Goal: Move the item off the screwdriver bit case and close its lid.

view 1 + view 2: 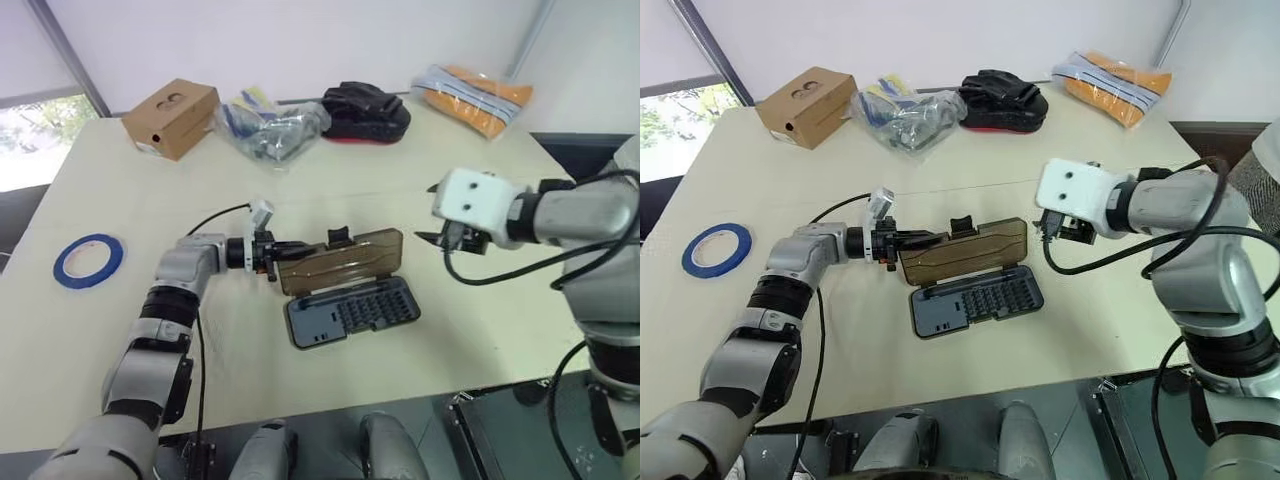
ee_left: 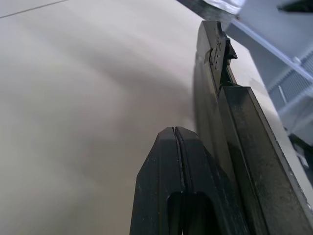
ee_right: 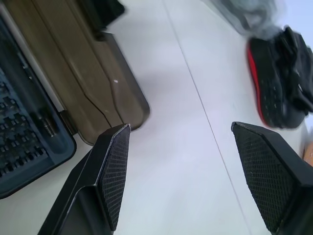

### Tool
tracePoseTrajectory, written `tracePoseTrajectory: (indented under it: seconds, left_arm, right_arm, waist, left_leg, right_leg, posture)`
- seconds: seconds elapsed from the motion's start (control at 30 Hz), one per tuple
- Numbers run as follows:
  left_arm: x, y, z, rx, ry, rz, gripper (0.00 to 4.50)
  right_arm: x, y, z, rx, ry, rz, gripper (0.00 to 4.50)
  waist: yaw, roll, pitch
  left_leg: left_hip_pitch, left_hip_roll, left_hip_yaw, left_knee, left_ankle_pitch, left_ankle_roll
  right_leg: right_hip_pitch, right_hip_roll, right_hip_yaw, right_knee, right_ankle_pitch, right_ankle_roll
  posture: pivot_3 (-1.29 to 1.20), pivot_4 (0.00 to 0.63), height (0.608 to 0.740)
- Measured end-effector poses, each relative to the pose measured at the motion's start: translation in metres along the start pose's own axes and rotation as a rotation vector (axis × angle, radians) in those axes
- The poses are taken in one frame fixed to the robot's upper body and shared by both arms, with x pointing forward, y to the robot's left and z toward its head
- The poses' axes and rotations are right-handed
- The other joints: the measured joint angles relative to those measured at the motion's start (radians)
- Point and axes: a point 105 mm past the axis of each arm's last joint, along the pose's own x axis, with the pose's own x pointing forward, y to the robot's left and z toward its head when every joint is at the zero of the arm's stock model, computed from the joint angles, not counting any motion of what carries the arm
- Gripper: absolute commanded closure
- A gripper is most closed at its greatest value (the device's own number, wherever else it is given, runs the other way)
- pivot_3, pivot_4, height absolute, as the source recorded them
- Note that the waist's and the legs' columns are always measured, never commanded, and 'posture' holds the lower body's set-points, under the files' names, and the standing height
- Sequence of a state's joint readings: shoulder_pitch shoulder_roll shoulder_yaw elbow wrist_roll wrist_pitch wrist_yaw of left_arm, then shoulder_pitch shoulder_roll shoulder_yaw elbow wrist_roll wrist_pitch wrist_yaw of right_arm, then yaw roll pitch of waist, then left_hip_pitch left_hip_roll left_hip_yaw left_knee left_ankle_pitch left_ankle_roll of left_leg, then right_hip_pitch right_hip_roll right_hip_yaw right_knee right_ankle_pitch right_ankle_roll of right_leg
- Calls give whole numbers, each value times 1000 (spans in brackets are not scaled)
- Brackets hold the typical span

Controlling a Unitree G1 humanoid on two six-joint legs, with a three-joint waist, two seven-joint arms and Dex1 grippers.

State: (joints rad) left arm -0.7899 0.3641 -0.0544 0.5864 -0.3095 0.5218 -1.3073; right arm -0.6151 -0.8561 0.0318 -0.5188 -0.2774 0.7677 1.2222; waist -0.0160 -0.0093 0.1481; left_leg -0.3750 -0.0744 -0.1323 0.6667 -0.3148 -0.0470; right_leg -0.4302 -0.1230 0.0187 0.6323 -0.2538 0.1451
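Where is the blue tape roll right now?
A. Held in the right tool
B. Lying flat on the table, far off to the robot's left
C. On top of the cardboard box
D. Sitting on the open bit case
B. The blue tape roll lies flat on the table well away from the screwdriver bit case, whose lid stands open, and nothing sits between the right tool's open fingers.

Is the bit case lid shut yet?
No, open: the lid stands raised behind the tray, whose bits show uncovered.
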Motion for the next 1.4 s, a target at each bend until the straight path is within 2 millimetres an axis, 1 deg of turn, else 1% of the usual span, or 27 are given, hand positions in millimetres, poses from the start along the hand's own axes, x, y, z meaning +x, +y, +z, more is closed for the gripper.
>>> tracePoseTrajectory:
  seconds: [0.07, 0.17, 0.27, 0.33, 0.4, 0.47, 0.57, 0.63, 0.67, 0.7, 0.73, 0.77, 0.83, 0.87, 0.93, 1.0, 1.07, 1.1, 1.2, 1.27, 1.3, 1.33, 1.4]
  left_arm:
    - [-2, -7, 3, 16, 20, -42, 4500]
    - [-9, -20, 8, 44, 73, -121, 4500]
    - [-14, -38, 8, 57, 137, -228, 4500]
    - [-18, -47, 4, 65, 185, -286, 4500]
    - [-20, -51, -2, 60, 217, -312, 4500]
    - [-18, -54, -4, 59, 228, -334, 4500]
    - [-7, -59, -7, 57, 228, -369, 4500]
    - [9, -63, -14, 66, 239, -394, 4500]
    - [18, -64, -23, 74, 262, -403, 4500]
    - [26, -64, -38, 94, 303, -401, 4500]
    - [31, -66, -47, 117, 307, -418, 4500]
    - [35, -66, -51, 165, 330, -423, 4500]
    - [38, -61, -55, 277, 364, -409, 4500]
    - [39, -60, -58, 318, 356, -412, 4500]
    - [41, -58, -61, 341, 348, -411, 4500]
    - [44, -56, -59, 326, 337, -404, 4500]
    - [46, -52, -56, 287, 322, -374, 4500]
    - [48, -51, -54, 265, 313, -361, 4500]
    - [48, -46, -45, 193, 280, -314, 4500]
    - [47, -46, -41, 134, 260, -306, 4500]
    - [47, -47, -39, 103, 249, -298, 4500]
    - [46, -46, -37, 84, 242, -291, 4500]
    - [46, -46, -25, 78, 220, -275, 4500]
  right_arm:
    - [-4, 1, -8, 19, 29, -5, 1088]
    - [-4, 5, -21, 56, 66, -7, 1088]
    - [-2, 8, -23, 82, 64, -9, 1088]
    - [-2, 8, -23, 91, 62, -17, 1088]
    - [-3, 8, -24, 90, 63, -21, 1088]
    - [-3, 9, -24, 95, 61, -22, 1088]
    - [-2, 11, -24, 99, 56, -22, 1088]
    - [-2, 11, -25, 108, 56, -22, 1088]
    - [-2, 12, -25, 112, 55, -22, 1088]
    - [-2, 13, -25, 113, 57, -23, 1088]
    - [-2, 15, -26, 114, 60, -23, 1088]
    - [-1, 17, -27, 119, 64, -16, 1088]
    - [0, 20, -29, 133, 66, -11, 1088]
    - [0, 22, -30, 141, 72, -9, 1088]
    - [1, 25, -30, 139, 73, -2, 1088]
    - [-1, 27, -27, 134, 66, -7, 1088]
    - [-1, 30, -23, 139, 53, 0, 1088]
    - [-1, 33, -22, 146, 49, 7, 1088]
    - [-1, 51, -23, 191, 43, 71, 1088]
    - [0, 68, -21, 251, 15, 135, 1088]
    - [1, 79, -18, 297, -16, 177, 1088]
    - [1, 87, -16, 324, -32, 210, 1088]
    - [0, 108, -19, 365, -31, 282, 1088]
  waist:
    - [3, 0, 0]
    - [2, 0, 0]
    - [1, 0, 0]
    - [0, 1, 1]
    - [1, 1, 1]
    - [5, 1, 1]
    - [7, 0, 1]
    - [7, 0, 1]
    - [6, 0, 1]
    - [5, 1, 1]
    - [4, 1, 1]
    - [4, 1, 0]
    - [7, 6, -6]
    - [8, 8, -9]
    - [8, 8, -10]
    - [9, 8, -10]
    - [11, 8, -10]
    - [11, 7, -10]
    - [6, 7, -9]
    - [4, 7, -9]
    - [4, 5, -8]
    - [4, 4, -7]
    - [7, 3, -4]
  left_leg:
    - [0, 0, 1, 0, 0, 0]
    - [0, 0, 2, 0, 0, 0]
    - [0, 0, 2, 0, 0, 0]
    - [0, 0, 2, 0, 0, 0]
    - [0, 0, 1, 0, 0, 0]
    - [0, 0, 2, 0, 0, 0]
    - [0, 0, 2, 1, 0, 1]
    - [0, 0, 2, 1, 0, 1]
    - [0, 0, 3, 1, 0, 1]
    - [1, 0, 3, 1, 0, 1]
    - [1, 0, 4, 0, -1, 1]
    - [2, 0, 3, 0, -1, 1]
    - [6, 0, 4, 0, -1, 2]
    - [12, 0, 4, 0, -3, 6]
    - [24, 1, 3, -2, -6, 11]
    - [29, 1, 1, -2, -6, 11]
    - [32, 1, 0, -2, -7, 13]
    - [32, 1, -1, -2, -8, 14]
    - [28, 1, -3, -2, -9, 16]
    - [19, 0, -3, 0, -8, 15]
    - [16, 0, -3, 1, -5, 9]
    - [16, 0, -3, 1, -5, 9]
    - [14, 0, -3, 1, -5, 8]
  right_leg:
    - [0, 0, 0, 0, 0, 0]
    - [0, 0, 0, 0, 0, 0]
    - [0, 0, 0, 0, 0, 0]
    - [0, 0, 0, 0, 0, 0]
    - [0, 0, 0, 0, 0, 0]
    - [0, 0, 0, 0, 0, 0]
    - [1, -1, 0, 0, 0, 0]
    - [1, -1, 0, 0, 0, 0]
    - [1, -1, 0, 0, 0, 0]
    - [1, -1, 0, 0, 0, 0]
    - [1, -1, 0, 0, 0, 0]
    - [2, 0, 0, 0, 0, 0]
    - [8, -1, 0, -2, 0, 0]
    - [14, -1, 0, -2, 0, 0]
    - [26, -1, -1, -5, -1, 0]
    - [35, -1, -3, -8, -1, 1]
    - [38, -1, -3, -9, -2, 2]
    - [38, -1, -3, -9, -2, 2]
    - [34, -1, -3, -9, -2, 3]
    - [24, -1, -3, -7, -2, 3]
    - [20, -1, -2, -4, -2, 3]
    - [19, -1, -2, -3, -2, 3]
    - [18, -1, -2, -3, -2, 3]
  posture:
    - [0, 150, 740]
    - [0, 150, 740]
    - [0, 150, 740]
    - [0, 150, 740]
    - [0, 150, 740]
    - [0, 150, 740]
    - [0, 150, 740]
    - [0, 150, 740]
    - [0, 150, 740]
    - [0, 150, 740]
    - [0, 150, 740]
    - [0, 150, 740]
    - [0, 150, 740]
    - [0, 150, 740]
    - [0, 150, 740]
    - [0, 150, 740]
    - [0, 150, 740]
    - [0, 150, 740]
    - [0, 150, 740]
    - [0, 150, 740]
    - [0, 150, 740]
    - [0, 150, 740]
    - [0, 150, 740]
